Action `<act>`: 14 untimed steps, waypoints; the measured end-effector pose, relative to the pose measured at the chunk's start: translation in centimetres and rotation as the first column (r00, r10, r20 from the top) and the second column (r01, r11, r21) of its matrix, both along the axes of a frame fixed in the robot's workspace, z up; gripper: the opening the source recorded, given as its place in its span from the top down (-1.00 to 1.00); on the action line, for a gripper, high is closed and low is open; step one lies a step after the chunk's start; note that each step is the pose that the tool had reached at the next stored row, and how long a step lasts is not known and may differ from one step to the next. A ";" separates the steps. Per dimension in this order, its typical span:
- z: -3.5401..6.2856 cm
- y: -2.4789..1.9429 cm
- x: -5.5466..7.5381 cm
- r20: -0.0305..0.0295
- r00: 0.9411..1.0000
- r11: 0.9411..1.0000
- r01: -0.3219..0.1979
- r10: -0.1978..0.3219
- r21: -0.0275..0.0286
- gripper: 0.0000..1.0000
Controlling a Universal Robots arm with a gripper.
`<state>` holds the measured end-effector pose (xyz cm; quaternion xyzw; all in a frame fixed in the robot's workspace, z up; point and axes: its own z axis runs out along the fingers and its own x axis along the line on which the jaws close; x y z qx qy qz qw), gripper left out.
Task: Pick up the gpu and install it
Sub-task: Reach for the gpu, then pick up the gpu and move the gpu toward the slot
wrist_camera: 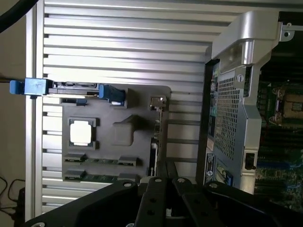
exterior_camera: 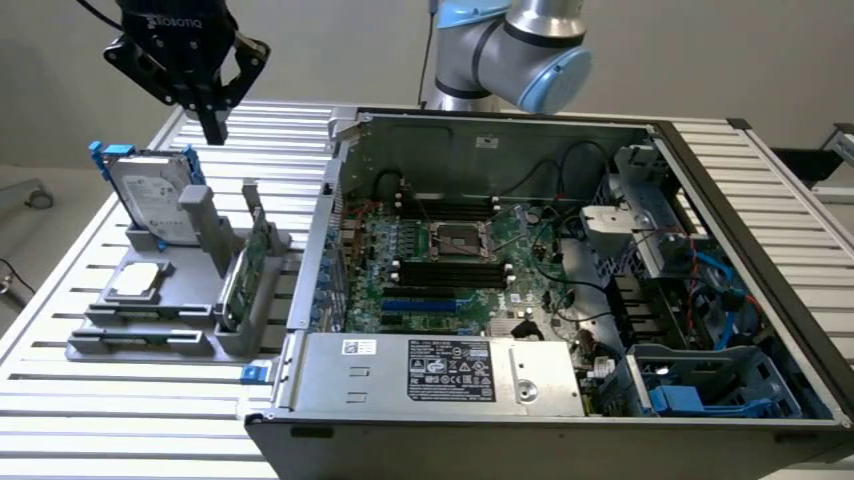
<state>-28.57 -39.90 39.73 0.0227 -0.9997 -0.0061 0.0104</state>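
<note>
Hovers as empty gripper (exterior_camera: 214,130), fingers (exterior_camera: 211,112) pressed together on nothing, well apart from the gpu (exterior_camera: 238,275) standing upright in grey holder (exterior_camera: 147,338).

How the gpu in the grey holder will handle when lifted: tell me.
Probably stiff: the gpu is a flat circuit board standing on edge in the grey holder. Likely light, being thin. It may tip once freed, and its bare green face looks fragile.

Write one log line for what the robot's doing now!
black tool: above grey parts holder | thin green gpu card: upright in holder, untouched | install: not done
</note>
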 end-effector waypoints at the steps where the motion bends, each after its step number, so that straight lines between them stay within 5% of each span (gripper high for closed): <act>1: 0.00 0.00 0.0 0.000 1.000 1.000 0.000 0.000 0.000 0.79; 14: 0.00 0.00 0.0 0.000 1.000 1.000 0.000 0.000 0.000 0.76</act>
